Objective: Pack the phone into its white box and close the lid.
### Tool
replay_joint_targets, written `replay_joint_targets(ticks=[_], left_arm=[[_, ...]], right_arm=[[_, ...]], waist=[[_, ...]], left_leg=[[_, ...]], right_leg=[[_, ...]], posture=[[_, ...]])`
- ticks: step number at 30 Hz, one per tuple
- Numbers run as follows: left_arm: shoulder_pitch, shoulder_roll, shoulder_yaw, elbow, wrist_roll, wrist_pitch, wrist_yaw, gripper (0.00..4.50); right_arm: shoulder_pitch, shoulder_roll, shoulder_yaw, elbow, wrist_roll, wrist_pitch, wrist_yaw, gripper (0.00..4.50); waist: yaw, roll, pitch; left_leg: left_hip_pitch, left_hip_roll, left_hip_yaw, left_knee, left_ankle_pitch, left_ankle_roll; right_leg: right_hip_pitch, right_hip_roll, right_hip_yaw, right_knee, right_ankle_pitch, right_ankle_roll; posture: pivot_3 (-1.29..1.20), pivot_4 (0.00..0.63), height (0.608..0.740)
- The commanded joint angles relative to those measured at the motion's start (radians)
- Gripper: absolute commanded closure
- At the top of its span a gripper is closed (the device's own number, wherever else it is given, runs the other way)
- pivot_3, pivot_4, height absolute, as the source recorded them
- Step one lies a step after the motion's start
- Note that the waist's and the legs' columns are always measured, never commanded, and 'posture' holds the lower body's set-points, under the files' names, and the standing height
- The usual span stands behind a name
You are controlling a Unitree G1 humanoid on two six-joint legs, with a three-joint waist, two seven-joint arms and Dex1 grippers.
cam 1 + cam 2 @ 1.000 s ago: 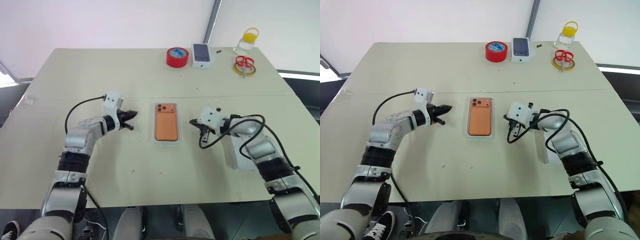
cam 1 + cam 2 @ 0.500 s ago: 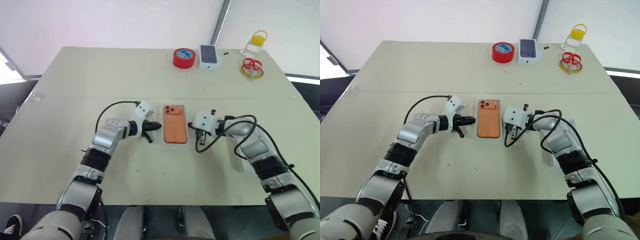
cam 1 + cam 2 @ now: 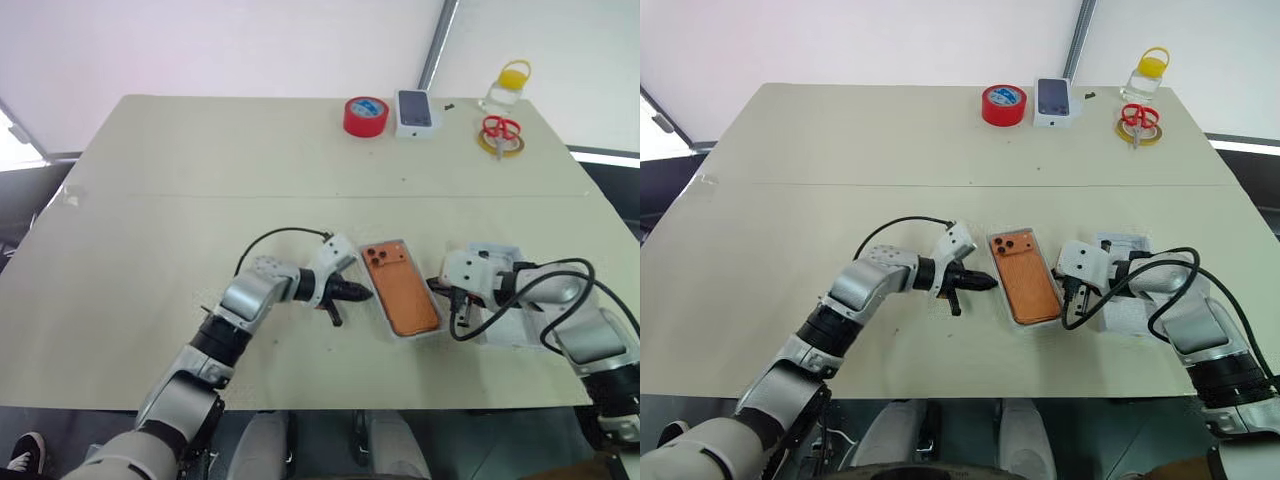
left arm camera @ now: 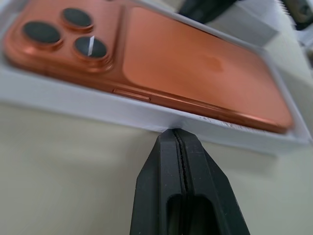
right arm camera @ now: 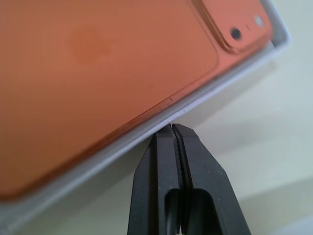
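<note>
The orange phone (image 3: 400, 290) lies camera side up in the white box (image 4: 88, 100), turned a little askew near the table's front edge. My left gripper (image 3: 362, 293) is shut, and in the left wrist view its tips (image 4: 173, 131) press on the box's left long wall. My right gripper (image 3: 434, 284) is shut too, and its tips (image 5: 172, 126) touch the opposite long wall beside the phone (image 5: 98, 73). The lid (image 3: 1130, 315) lies inside up on the table just right of the box, partly under my right forearm.
At the table's far edge stand a red tape roll (image 3: 365, 116), a small dark-screened phone on a white box (image 3: 414, 112), red scissors on a yellow ring (image 3: 497, 135) and a bottle with a yellow cap (image 3: 505, 85). The front table edge runs in front of the box.
The box with the phone has slid right and toward the front edge, turning slightly. Both shut grippers moved with it, staying at its two long sides.
</note>
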Motion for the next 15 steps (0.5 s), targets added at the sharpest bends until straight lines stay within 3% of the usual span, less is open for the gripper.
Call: replay_joint_targets(ticks=[1,10,15], left_arm=[[-0.036,-0.022,-0.008,-0.008,0.002,-0.059,0.003,4.50],[-0.063,-0.028,0.045,0.074,0.006,-0.124,0.042,4.50],[-0.023,-0.003,0.028,0.015,-0.010,-0.130,0.010,4.50]], right_arm=[[0.043,-0.024,-0.013,-0.083,0.050,0.006,0.040,4.47],[0.103,-0.083,-0.050,-0.088,0.064,0.005,0.060,4.47],[0.097,-0.089,-0.055,-0.039,0.026,-0.064,0.018,4.47]], waist=[[0.001,0.000,0.000],[0.000,0.000,0.000],[0.000,0.000,0.000]], left_leg=[[0.000,0.000,0.000,0.000,0.000,0.000],[0.000,0.000,0.000,0.000,0.000,0.000],[0.000,0.000,0.000,0.000,0.000,0.000]], right_leg=[[0.000,0.000,0.000,0.000,0.000,0.000],[0.000,0.001,0.000,0.000,0.000,0.000],[0.000,0.001,0.000,0.000,0.000,0.000]], posture=[[0.00,0.150,0.740],[0.00,0.150,0.740],[0.00,0.150,0.740]])
